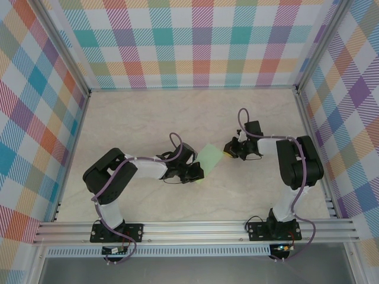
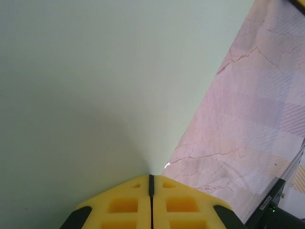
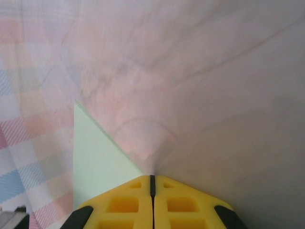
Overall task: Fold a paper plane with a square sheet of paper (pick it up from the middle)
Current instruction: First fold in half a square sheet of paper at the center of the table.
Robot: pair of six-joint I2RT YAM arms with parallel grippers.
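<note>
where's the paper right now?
Top view: the paper lies mid-table, left gripper at its near-left end, right gripper at its right edge.

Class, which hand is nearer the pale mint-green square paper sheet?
Left, barely: the left hand grips an edge of the paper sheet; the right hand, opposite, touches just a corner.

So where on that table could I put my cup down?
The far strip of table along the back plaid wall is bare, as is the near middle between left arm and right arm. The centre is crowded: left gripper, sheet of paper and right gripper meet there.
</note>
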